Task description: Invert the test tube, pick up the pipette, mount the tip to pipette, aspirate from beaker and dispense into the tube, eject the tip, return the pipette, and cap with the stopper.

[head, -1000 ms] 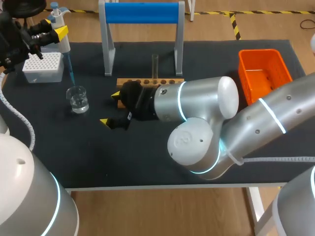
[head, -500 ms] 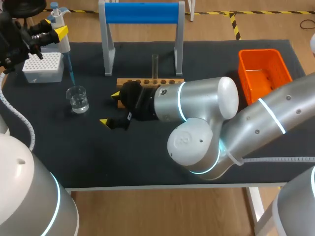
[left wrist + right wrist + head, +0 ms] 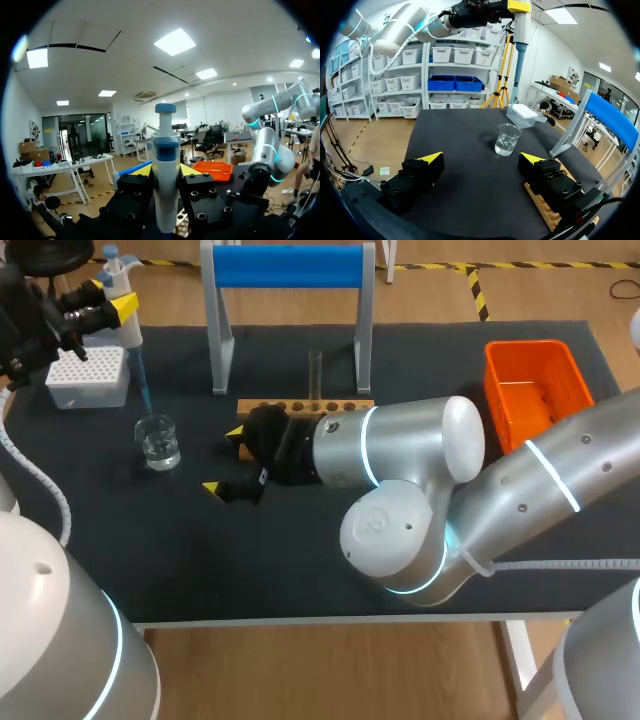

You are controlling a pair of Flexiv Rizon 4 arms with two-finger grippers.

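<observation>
Pipette [image 3: 128,330] stands upright at the far left of the table [image 3: 300,570], pinched from both sides by the narrowly parted fingers of the left gripper [image 3: 112,295]. Its blue tip [image 3: 143,380] points down at the beaker [image 3: 160,443] (whether it reaches the water, I cannot tell). The right gripper [image 3: 225,460] sits low near the middle of the table with its two fingers spread wide and nothing between them. One fingertip is just beside the left end of the wooden rack [image 3: 340,405].

By count, from the largest down:
- one blue-barred stand [image 3: 288,265] at the far middle
- one orange basket [image 3: 528,390] at the far right
- one wooden rack
- one white tip box [image 3: 88,375] under the left gripper
- one glass beaker holding clear liquid
- one pipette
- one test tube [image 3: 314,375], upright in the rack
</observation>
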